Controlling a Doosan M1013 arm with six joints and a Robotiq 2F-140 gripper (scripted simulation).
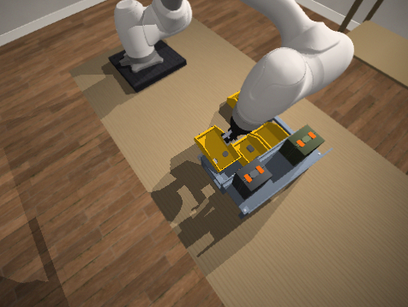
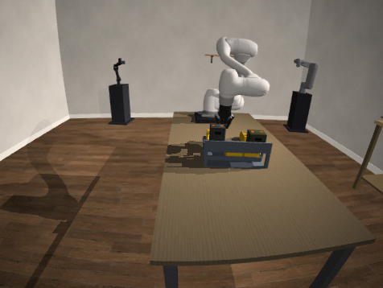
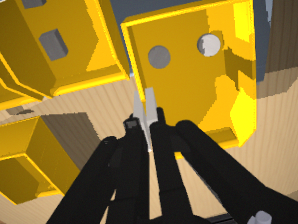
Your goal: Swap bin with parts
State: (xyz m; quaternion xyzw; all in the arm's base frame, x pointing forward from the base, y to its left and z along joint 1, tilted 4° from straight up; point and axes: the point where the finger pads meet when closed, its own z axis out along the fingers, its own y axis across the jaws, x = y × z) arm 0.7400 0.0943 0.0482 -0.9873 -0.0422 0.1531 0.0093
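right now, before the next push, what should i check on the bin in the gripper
1. Grip: black two-finger gripper shut on a wall of the yellow open plastic bin: ok.
2. Parts: a grey and a white round piece lie inside the bin: ok.
3. Empty bin out: another yellow bin shows on the table behind the arm, mostly hidden; upright or not: cannot tell.
4. Seating: the held bin sticks out at the end of the grey metal shelf, not behind the front lip: not ok.
5. Clearance to the neighbouring yellow shelf bin: cannot tell.
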